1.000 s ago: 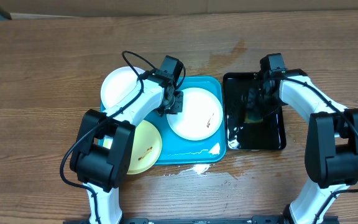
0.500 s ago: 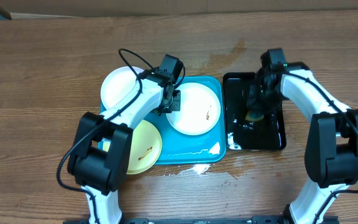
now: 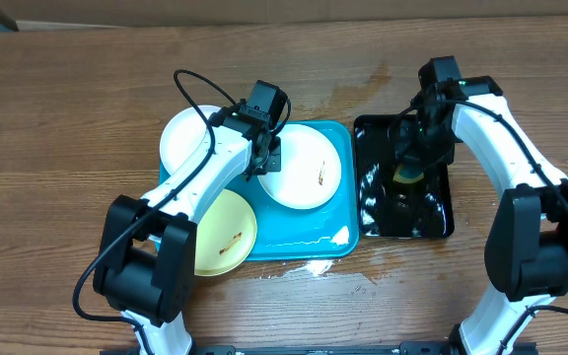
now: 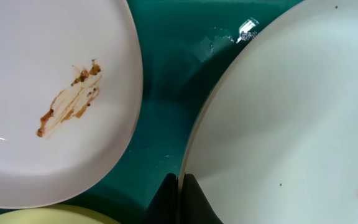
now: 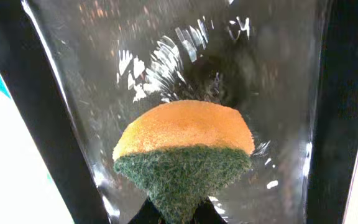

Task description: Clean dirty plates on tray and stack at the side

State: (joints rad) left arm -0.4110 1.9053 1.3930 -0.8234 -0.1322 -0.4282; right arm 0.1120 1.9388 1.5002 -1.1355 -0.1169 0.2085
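**Ann:** Your left pincer (image 4: 179, 196) was pressed together on the rim of a white plate (image 3: 309, 177). You pinched it at its left edge.

**Ben:** Yes, and that plate was in the right half of the blue tray (image 3: 304, 245). It had a small brown smear near its right side. I could not tell if you had it off the tray floor.

**Ann:** You had two more plates close by. The other white plate (image 3: 187, 138) sat at the tray's back left corner, partly over the rim. Your left wrist camera showed a brown streak in the middle of it, and a strip of blue tray between the two white plates.

**Ben:** The yellow-green plate (image 3: 227, 232) sat at the front left corner. It hung over the rim onto the desk (image 3: 67, 118), and it had a little dark smear too. Your left arm (image 3: 205, 177) hid the spot where it met the other white plate, so I could not tell if they touched.

**Ann:** Your right pincer (image 5: 173, 214) was pinching a sponge (image 5: 185, 155) by its green scrubby end. The orange part pointed away from the fingers.

**Ben:** You held it over the black tray (image 3: 432, 222), which stood just to the right of the blue one. That tray looked wet and shiny. I could not tell if the sponge touched it.

**Ann:** There was also a wet splash (image 3: 309, 266) on the desk, just in front of the blue tray.
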